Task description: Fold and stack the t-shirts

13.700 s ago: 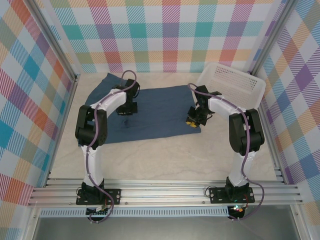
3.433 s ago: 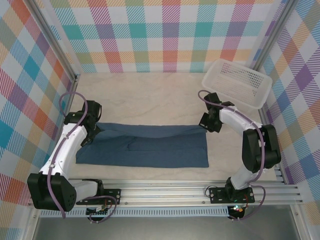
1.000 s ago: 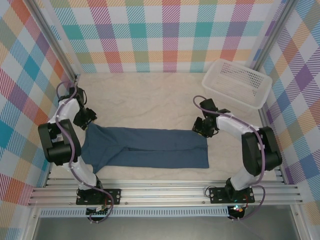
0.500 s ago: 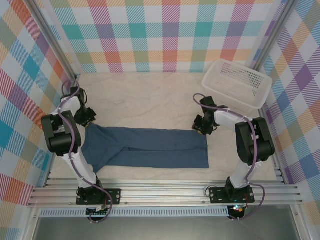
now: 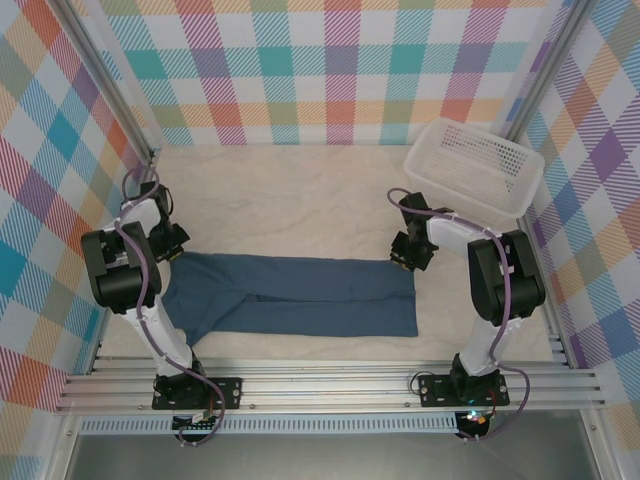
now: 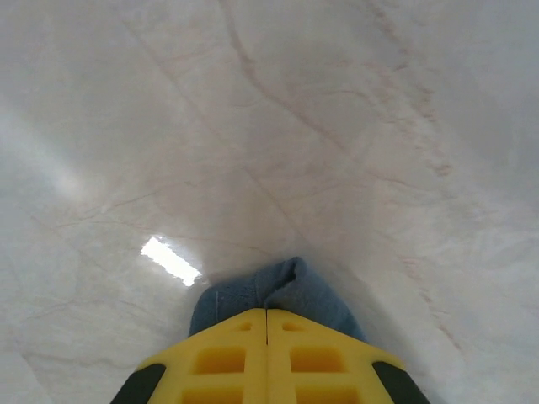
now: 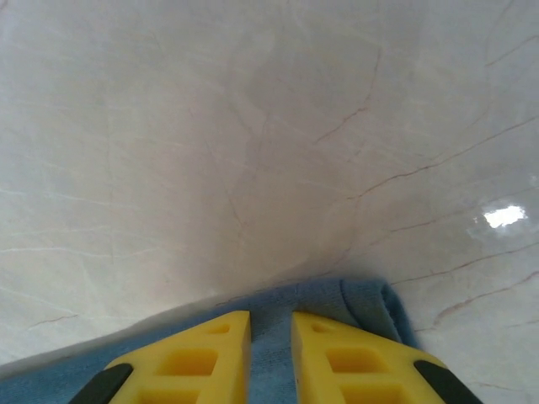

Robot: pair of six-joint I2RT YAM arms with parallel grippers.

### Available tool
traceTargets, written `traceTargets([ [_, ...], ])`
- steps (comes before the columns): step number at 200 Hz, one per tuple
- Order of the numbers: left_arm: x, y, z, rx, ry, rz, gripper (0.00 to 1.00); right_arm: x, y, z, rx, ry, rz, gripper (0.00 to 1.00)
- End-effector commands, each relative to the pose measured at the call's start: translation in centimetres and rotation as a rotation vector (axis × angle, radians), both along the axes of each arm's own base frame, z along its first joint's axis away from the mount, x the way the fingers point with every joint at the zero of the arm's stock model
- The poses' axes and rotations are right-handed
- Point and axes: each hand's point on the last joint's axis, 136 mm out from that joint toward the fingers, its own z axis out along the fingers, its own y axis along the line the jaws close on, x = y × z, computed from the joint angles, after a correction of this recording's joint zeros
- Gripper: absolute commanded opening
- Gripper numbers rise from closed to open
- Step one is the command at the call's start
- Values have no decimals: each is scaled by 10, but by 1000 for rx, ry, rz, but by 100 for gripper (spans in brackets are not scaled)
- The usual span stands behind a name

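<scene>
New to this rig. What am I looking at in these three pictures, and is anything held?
A left arm and a right arm, both robotic, are bolted at the near edge of a table. The wide picture is from overhead; the other two are from wrist cameras. On the table lie a blue t-shirt, folded into a long strip, and a white basket, far right. The yellow left fingers are shut on one end of the shirt. The right fingers sit at the other end with a narrow gap; whether they grip is unclear.
</scene>
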Motion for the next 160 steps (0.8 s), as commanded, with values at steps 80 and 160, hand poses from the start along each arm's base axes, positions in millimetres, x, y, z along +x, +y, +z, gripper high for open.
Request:
traceTargets([
  [80, 15, 11, 26, -55, -137, 57, 1, 4, -21, -17, -58, 54, -37, 16],
  [160, 67, 3, 24, -170, -184, 64, 3, 55, -33, -16, -55, 26, -57, 14],
])
